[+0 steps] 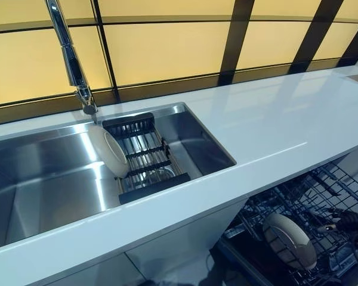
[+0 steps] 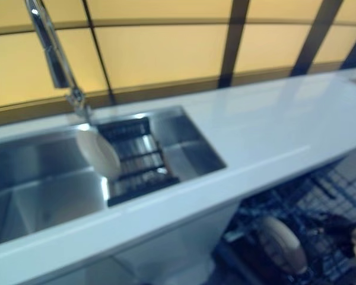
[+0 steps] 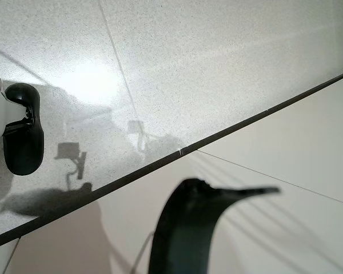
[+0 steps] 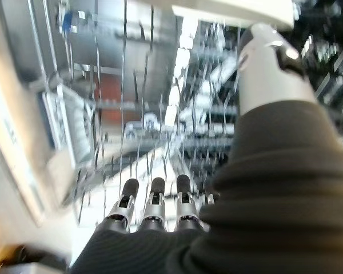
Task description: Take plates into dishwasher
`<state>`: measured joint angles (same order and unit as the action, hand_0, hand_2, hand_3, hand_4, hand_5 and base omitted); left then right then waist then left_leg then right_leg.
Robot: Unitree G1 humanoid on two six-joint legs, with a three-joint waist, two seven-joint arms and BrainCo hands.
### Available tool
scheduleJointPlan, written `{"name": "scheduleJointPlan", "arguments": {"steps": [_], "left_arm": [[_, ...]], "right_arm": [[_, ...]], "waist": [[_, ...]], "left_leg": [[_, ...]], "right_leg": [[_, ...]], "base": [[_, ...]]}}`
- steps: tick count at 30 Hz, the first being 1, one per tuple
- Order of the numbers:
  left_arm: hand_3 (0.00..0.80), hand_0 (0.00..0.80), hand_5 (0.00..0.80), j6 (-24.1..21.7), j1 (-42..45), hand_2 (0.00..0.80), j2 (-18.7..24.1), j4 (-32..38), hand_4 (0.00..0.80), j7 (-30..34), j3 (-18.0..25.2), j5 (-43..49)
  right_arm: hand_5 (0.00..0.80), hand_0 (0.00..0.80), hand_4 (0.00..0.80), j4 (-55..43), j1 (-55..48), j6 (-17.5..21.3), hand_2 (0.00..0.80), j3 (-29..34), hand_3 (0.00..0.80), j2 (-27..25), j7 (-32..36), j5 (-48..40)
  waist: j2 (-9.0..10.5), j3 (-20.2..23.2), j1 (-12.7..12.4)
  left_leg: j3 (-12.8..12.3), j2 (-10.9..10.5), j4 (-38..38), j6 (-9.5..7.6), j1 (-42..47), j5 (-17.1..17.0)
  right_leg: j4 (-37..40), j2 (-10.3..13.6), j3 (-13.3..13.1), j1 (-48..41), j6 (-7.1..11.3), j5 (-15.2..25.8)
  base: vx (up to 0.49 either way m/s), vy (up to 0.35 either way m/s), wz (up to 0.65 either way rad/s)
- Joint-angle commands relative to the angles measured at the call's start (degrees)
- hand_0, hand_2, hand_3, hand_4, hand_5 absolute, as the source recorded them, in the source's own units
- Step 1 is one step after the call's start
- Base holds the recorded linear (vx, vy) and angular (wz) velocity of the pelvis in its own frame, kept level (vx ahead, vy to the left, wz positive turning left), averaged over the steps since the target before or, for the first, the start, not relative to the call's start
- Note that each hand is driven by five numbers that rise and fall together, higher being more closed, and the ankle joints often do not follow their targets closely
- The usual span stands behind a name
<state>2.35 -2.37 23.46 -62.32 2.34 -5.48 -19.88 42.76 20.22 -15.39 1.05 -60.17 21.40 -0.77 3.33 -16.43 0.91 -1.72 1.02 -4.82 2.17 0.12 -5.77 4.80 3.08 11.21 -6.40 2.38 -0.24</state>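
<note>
A white plate (image 1: 109, 152) stands on edge in the black rack (image 1: 144, 156) inside the steel sink (image 1: 42, 179). Another pale plate (image 1: 289, 240) stands upright in the pulled-out dishwasher rack (image 1: 322, 196) at the lower right. My right hand (image 1: 357, 229) is low over that rack, to the right of the plate and apart from it. In the right wrist view its fingers (image 4: 154, 202) are straight above the wire tines and its thumb (image 4: 268, 68) points toward a white edge (image 4: 234, 10); nothing is held. Of my left hand only a dark curved part (image 3: 186, 228) shows above the floor.
A tall chrome tap (image 1: 71, 59) rises behind the sink. The white countertop (image 1: 286, 119) runs to the right, over the open dishwasher. White cabinet fronts (image 1: 185, 238) stand below the counter. A yellow panelled wall with dark frames is at the back.
</note>
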Motion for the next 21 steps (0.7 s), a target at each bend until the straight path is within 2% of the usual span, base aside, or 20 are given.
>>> {"name": "scheduleJointPlan", "arguments": {"steps": [1,6,11,13,15,17,18,21], "left_arm": [[0.000,0.000,0.000,-0.61,-0.34,0.000,1.16,-3.48,0.000,-0.08,0.37,-0.06],[0.000,0.000,0.000,-0.92,-0.26,0.000,1.00,-4.66,0.000,0.75,-0.30,-0.89],[0.000,0.000,0.000,-1.90,0.16,0.000,0.41,-5.70,0.000,0.42,-1.21,-2.21],[0.000,0.000,0.000,-1.86,0.09,0.000,0.39,-5.98,0.000,0.21,-1.55,-2.60],[0.000,0.000,0.000,-1.75,-0.02,0.000,0.36,-6.09,0.000,0.01,-1.77,-2.93],[0.000,0.000,0.000,-1.92,-0.05,0.000,0.31,-6.44,0.000,-0.25,-2.86,-3.93],[0.000,0.000,0.000,-1.92,-0.07,0.000,0.30,-6.51,0.000,-0.28,-3.16,-4.43],[0.000,0.000,0.000,-2.04,0.01,0.000,0.14,-6.71,0.000,-0.21,-3.60,-4.91]], "right_arm": [[0.000,0.000,0.000,-3.29,-0.21,-1.08,0.000,1.58,0.000,-8.10,-3.12,-4.85],[0.000,0.000,0.000,0.74,0.50,-0.97,0.000,5.29,0.000,-11.50,-6.30,-9.30],[0.000,0.000,0.000,4.65,2.12,-0.03,0.000,6.82,0.000,-15.09,-9.17,-9.56],[0.000,0.000,0.000,5.91,3.73,-2.03,0.000,6.84,0.000,-16.23,-13.45,-10.85],[0.000,0.000,0.000,7.16,4.90,-1.60,0.000,6.63,0.000,-16.77,-14.97,-10.96],[0.000,0.000,0.000,9.41,8.23,-2.20,0.000,6.55,0.000,-18.50,-22.97,-13.95],[0.000,0.000,0.000,10.21,10.13,-1.16,0.000,6.10,0.000,-19.09,-26.77,-15.31],[0.000,0.000,0.000,10.35,13.48,-0.66,0.000,4.18,0.000,-20.39,-30.65,-15.86]], "waist": [[1.98,3.75,0.28],[2.57,4.69,0.26],[2.96,5.65,-0.05],[3.13,5.94,-0.34],[3.25,6.02,-0.51],[3.54,6.06,-1.16],[3.61,6.11,-1.51],[3.78,6.28,-2.00]], "left_leg": [[-1.78,-1.63,-0.18,-2.29,2.62,5.91],[-1.82,-1.67,-0.18,-2.44,2.92,6.20],[-1.64,-1.82,-0.18,-2.57,3.06,6.26],[-1.54,-1.88,-0.18,-2.66,3.13,6.25],[-1.52,-1.88,-0.18,-2.70,3.16,6.28],[-1.06,-2.02,-0.18,-2.90,3.36,6.31],[-0.77,-2.06,-0.18,-2.97,3.40,6.35],[-0.39,-2.18,-0.13,-3.03,3.36,6.31]], "right_leg": [[-3.90,-2.77,-3.41,4.23,0.85,0.17],[-3.64,-2.99,-3.91,3.81,0.96,0.16],[-3.38,-3.00,-4.03,3.47,0.94,0.13],[-3.30,-2.92,-3.99,3.28,0.98,0.16],[-3.23,-2.93,-3.90,3.18,1.01,0.18],[-3.24,-2.91,-3.81,2.92,1.04,0.21],[-3.28,-2.87,-3.73,2.84,1.11,0.19],[-3.25,-2.71,-3.53,2.67,1.20,0.20]], "base": [[0.022,0.033,-0.03],[0.024,0.039,-0.10],[0.027,0.061,-0.02],[0.024,0.049,0.00],[0.012,0.016,0.00],[0.029,0.048,0.00],[0.024,0.050,0.00],[0.016,0.053,0.01]]}}
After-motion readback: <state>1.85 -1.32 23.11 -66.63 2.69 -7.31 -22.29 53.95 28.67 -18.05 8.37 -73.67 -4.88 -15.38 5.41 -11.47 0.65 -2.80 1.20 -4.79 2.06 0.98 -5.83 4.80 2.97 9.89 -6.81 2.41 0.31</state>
